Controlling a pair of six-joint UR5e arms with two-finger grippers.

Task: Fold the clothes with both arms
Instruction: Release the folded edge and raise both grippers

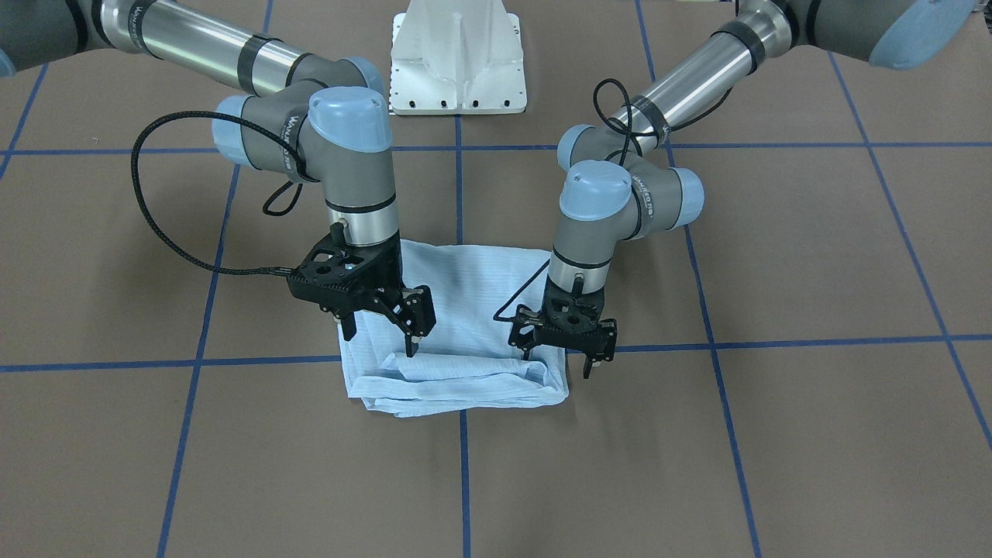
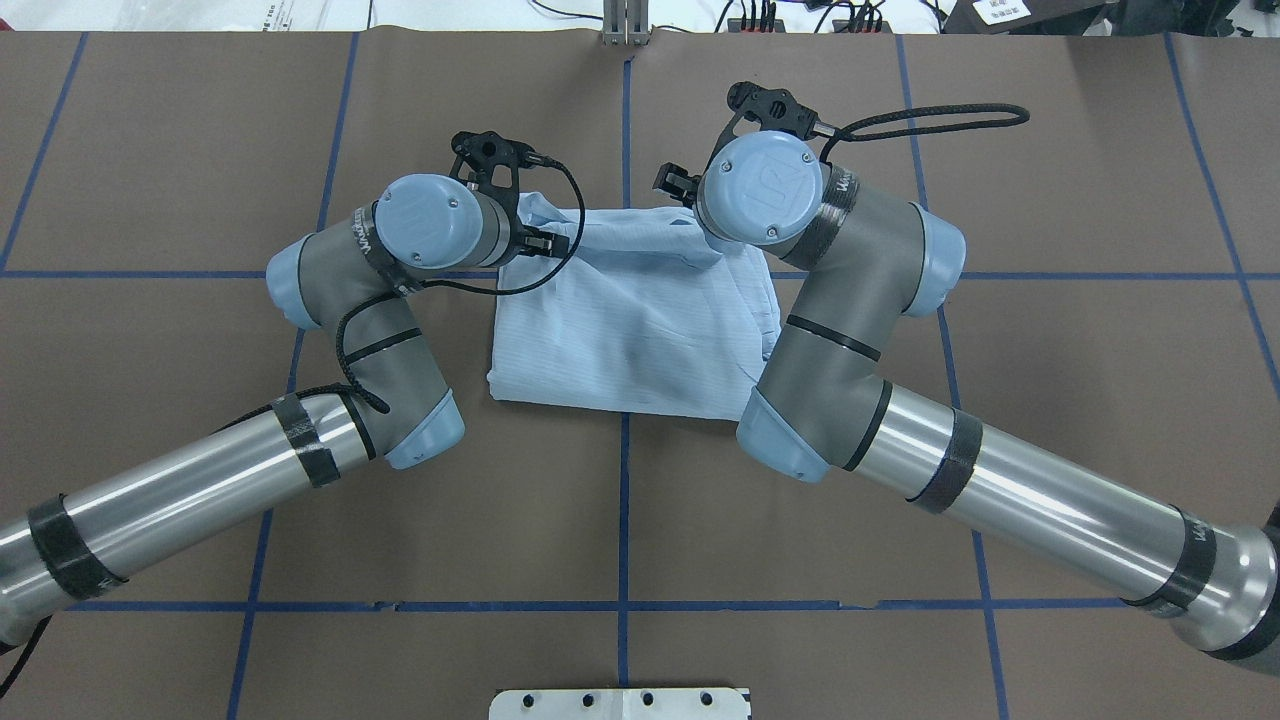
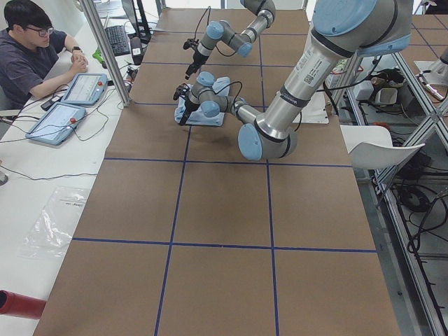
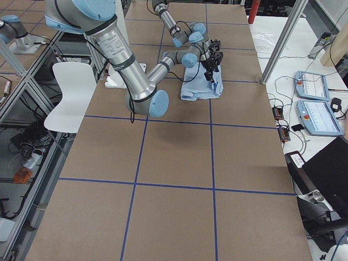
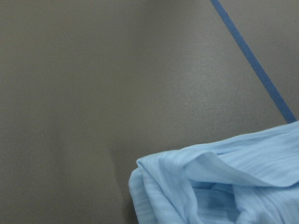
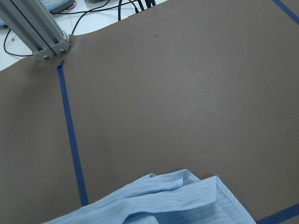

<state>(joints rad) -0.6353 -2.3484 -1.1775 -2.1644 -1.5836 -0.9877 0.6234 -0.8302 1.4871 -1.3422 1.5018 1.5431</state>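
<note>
The light-blue shirt (image 1: 465, 310) lies folded into a rough rectangle on the brown table; it also shows in the overhead view (image 2: 630, 320). Its edge nearest the operators' side is bunched, with loose folds. My right gripper (image 1: 381, 335) hangs open and empty well above that edge, at one corner. My left gripper (image 1: 558, 358) hangs open and empty above the other corner. The left wrist view shows a rumpled corner of the shirt (image 5: 224, 186) below. The right wrist view shows a folded corner (image 6: 163, 200). No fingers show in the wrist views.
The white pedestal base (image 1: 457, 62) stands behind the shirt. Blue tape lines (image 1: 457, 194) grid the brown table. An aluminium post (image 6: 37, 32) stands at the far edge. An operator (image 3: 28, 49) sits at a side desk with tablets (image 3: 70, 105).
</note>
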